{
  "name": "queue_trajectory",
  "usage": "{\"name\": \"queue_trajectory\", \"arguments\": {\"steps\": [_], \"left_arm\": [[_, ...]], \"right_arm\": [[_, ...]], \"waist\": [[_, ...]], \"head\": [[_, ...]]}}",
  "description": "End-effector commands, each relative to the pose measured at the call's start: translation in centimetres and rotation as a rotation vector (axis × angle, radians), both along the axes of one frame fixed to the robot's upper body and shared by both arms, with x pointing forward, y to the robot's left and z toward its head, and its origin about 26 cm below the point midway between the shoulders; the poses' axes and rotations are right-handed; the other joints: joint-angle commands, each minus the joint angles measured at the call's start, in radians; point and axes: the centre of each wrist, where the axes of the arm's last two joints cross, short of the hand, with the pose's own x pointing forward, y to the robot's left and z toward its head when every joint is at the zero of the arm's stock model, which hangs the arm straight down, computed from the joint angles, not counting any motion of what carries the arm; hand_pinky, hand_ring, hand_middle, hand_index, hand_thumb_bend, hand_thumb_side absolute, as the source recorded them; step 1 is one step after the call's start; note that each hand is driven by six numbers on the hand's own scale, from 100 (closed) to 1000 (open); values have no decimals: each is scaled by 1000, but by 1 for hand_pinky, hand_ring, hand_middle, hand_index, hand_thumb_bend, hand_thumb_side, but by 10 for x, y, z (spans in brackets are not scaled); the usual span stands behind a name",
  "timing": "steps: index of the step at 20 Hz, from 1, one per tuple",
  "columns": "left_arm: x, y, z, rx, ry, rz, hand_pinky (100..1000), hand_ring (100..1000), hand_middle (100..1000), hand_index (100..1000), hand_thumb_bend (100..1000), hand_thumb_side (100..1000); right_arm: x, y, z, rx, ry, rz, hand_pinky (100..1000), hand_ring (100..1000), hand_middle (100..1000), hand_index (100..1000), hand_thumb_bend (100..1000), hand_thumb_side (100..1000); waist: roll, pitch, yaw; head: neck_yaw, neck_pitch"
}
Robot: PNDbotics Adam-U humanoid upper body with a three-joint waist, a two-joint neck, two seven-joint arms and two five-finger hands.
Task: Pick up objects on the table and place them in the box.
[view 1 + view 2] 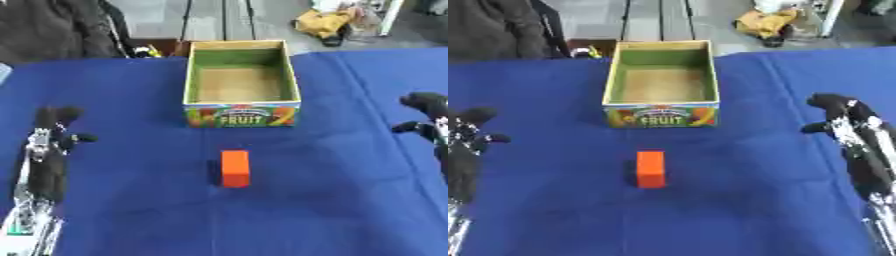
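Ideally either hand, left (48, 145) or right (852, 131), both empty with fingers relaxed, descends over the orange block (234, 168) at six o'clock of the empty box (241, 114).

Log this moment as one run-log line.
orange block: on cloth, before box | box: empty | left hand: idle | right hand: idle

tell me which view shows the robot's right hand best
The right eye view: the right hand and much of its forearm show whole above the blue cloth, right of the box. In the left eye view the hand sits at the right edge, with most of the arm cut off.
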Motion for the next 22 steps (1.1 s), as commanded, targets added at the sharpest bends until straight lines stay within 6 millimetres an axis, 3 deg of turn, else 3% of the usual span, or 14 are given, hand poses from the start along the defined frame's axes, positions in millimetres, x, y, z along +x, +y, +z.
{"name": "queue_trajectory", "arguments": {"steps": [1,7,11,17,22], "left_arm": [[1,4,9,25,-28,0,558,896,685,736,709,805],[1,3,9,30,-24,-8,558,896,685,736,709,805],[1,2,8,33,-20,-15,558,897,684,736,709,805],[1,-1,8,34,-18,-31,557,897,684,736,708,808],[2,-3,8,34,-19,-42,557,897,684,736,711,805]], "right_arm": [[4,-1,24,-182,-59,54,613,900,738,803,112,527],[29,6,49,-484,-93,187,647,932,809,851,237,433],[51,14,56,-658,-99,260,696,960,857,874,330,423],[85,36,51,-915,-102,365,731,967,883,888,424,383],[112,51,38,-1052,-87,421,743,971,890,890,446,404]], "waist": [[-6,-18,3],[-8,-24,15],[-9,-27,22],[-7,-25,41],[-4,-23,60]], "head": [[-9,-9],[-35,-19],[-47,-24],[-65,-29],[-85,-35]]}}
